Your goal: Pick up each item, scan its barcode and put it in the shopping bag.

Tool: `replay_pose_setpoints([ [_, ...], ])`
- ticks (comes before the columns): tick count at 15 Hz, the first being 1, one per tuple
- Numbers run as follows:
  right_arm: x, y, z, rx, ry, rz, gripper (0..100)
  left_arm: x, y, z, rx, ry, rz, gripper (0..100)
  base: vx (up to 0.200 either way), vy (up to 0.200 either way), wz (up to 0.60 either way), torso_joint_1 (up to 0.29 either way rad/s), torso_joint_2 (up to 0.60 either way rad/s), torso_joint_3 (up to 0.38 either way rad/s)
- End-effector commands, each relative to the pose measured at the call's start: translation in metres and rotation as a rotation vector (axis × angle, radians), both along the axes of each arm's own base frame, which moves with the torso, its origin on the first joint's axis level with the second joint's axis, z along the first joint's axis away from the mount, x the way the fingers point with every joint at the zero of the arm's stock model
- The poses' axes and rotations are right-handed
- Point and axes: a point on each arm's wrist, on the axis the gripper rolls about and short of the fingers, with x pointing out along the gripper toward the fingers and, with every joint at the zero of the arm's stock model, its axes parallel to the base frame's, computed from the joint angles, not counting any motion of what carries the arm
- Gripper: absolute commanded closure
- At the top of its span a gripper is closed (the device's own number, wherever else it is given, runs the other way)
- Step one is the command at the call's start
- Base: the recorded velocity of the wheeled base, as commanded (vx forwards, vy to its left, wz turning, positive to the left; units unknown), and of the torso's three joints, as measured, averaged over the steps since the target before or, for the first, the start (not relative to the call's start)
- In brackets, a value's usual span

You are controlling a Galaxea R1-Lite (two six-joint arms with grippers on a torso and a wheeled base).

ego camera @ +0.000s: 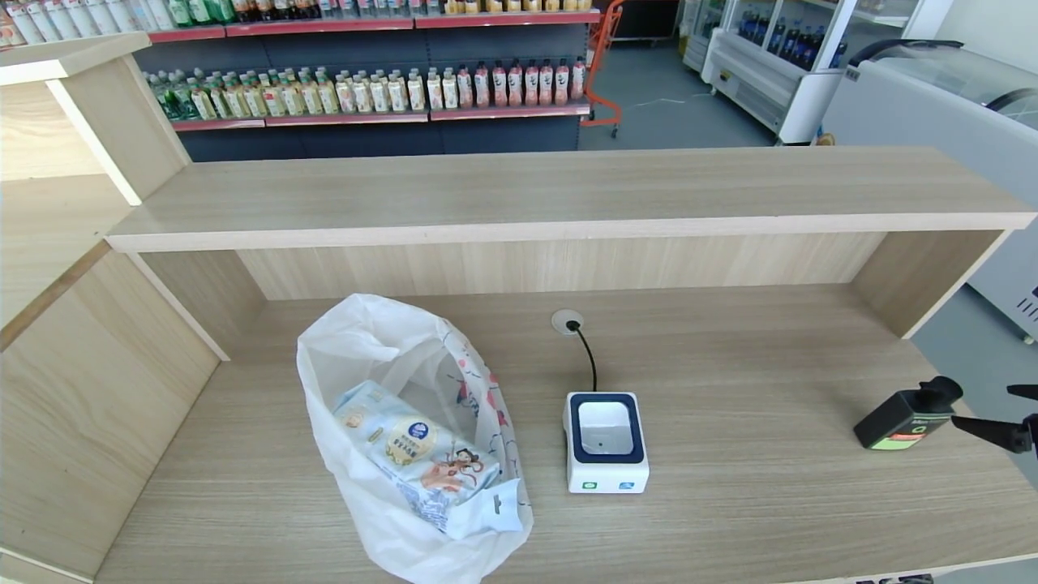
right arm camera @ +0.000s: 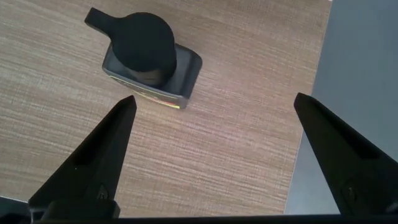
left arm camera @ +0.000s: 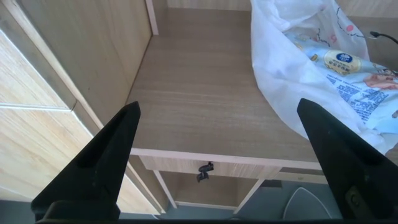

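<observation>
The white bag (ego camera: 405, 438) lies open near the counter's (ego camera: 770, 389) front left, with a printed packet (ego camera: 422, 454) inside. The scanner (ego camera: 606, 442) sits just right of it, mid-counter. A dark bottle (ego camera: 904, 418) with a black cap stands by the right edge. The right gripper (ego camera: 1010, 414) hangs just beside it over that edge, jaws spread wide and empty. The left gripper (left arm camera: 219, 107), jaws also wide apart and holding nothing, hovers over the front left corner, near the bag.
</observation>
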Motion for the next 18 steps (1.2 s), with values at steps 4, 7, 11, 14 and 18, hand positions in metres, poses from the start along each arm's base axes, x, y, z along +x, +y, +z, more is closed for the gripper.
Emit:
replay_pose_setpoints([
  [4, 0.028, 0.013, -0.016, 0.029, 0.029, 0.088, 0, 0.0, 0.0, 0.0, 0.0, -0.001, 0.001, 0, 0.0, 0.0, 0.0, 0.0, 0.0, 0.0],
  [7, 0.037, 0.021, -0.022, 0.042, 0.047, 0.123, 0, 0.0, 0.0, 0.0, 0.0, -0.001, 0.001, 0, 0.0, 0.0, 0.0, 0.0, 0.0, 0.0],
  [11, 0.051, 0.036, -0.026, 0.057, 0.063, 0.186, 0, 0.0, 0.0, 0.0, 0.0, -0.001, 0.001, 0, 0.0, 0.0, 0.0, 0.0, 0.0, 0.0],
  [14, 0.053, 0.04, -0.03, 0.065, 0.073, 0.203, 0, 0.0, 0.0, 0.0, 0.0, -0.001, 0.001, 0, 0.0, 0.0, 0.0, 0.0, 0.0, 0.0],
  [18, 0.053, 0.04, -0.035, 0.066, 0.081, 0.211, 100, 0.0, 0.0, 0.0, 0.0, -0.001, 0.001, 0, 0.0, 0.0, 0.0, 0.0, 0.0, 0.0],
])
